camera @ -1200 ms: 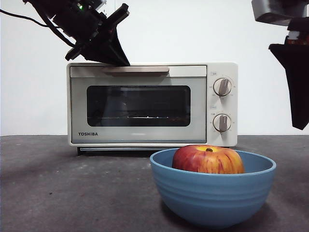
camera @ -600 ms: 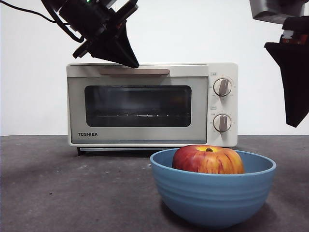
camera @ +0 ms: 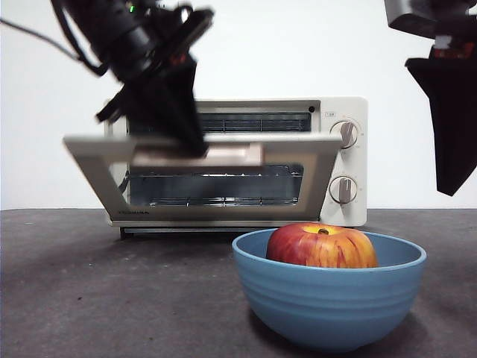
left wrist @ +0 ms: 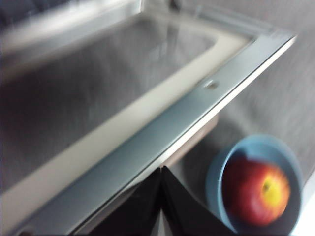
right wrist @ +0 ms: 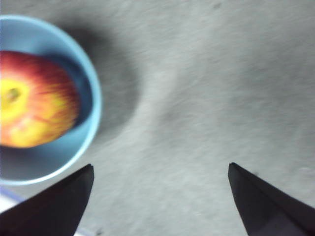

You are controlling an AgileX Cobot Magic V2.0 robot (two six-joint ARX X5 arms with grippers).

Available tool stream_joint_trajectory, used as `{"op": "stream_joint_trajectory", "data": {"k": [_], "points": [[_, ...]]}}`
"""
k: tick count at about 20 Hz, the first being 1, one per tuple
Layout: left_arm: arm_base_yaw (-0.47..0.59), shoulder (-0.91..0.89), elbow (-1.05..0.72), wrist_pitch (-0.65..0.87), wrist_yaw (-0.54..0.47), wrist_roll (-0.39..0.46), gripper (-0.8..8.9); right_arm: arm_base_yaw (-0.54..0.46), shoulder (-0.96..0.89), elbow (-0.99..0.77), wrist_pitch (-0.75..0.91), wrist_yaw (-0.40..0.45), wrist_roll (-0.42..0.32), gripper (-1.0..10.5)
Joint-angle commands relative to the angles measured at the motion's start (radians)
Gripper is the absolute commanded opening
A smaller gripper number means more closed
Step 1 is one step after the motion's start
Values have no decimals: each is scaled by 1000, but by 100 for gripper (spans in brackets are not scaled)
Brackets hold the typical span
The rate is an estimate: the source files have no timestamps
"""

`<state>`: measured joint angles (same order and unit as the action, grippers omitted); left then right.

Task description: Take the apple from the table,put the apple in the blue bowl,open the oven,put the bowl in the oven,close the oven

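Note:
The oven [camera: 350, 160] stands at the back, its door [camera: 97, 160] tilted halfway down. My left gripper [camera: 190, 142] is shut, with its tip at the taupe handle [camera: 235, 154]. The left wrist view shows the joined tips [left wrist: 161, 169] tucked under the door's edge [left wrist: 197, 105]. The apple [camera: 322, 246] lies in the blue bowl [camera: 328, 298] on the table [camera: 112, 298], in front of the oven and to the right. My right gripper [camera: 451, 134] hangs open, high beside the bowl. Under it the right wrist view [right wrist: 160, 167] shows bare table, with apple [right wrist: 34, 98] and bowl [right wrist: 93, 105] off to one side.
Inside the open oven the wire rack [camera: 216, 200] shows. Two round knobs [camera: 343, 134] sit on the oven's right panel. A white wall is behind. The bowl stands close to the swinging door's right corner.
The oven door has swung from shut to half open, going down with my left gripper on its handle. The bowl, the apple and the right arm have stayed in place.

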<state>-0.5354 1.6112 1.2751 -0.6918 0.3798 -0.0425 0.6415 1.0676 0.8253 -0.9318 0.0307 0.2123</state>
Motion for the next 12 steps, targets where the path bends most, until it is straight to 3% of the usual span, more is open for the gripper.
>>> {"op": "stream_joint_trajectory", "data": {"k": [1, 12], "points": [[-5, 31, 10, -5, -47, 25, 7, 8, 7, 6, -11, -32, 28, 435], [-14, -51, 10, -87, -2, 52, 7, 8, 10, 6, 10, -68, 50, 435]]}}
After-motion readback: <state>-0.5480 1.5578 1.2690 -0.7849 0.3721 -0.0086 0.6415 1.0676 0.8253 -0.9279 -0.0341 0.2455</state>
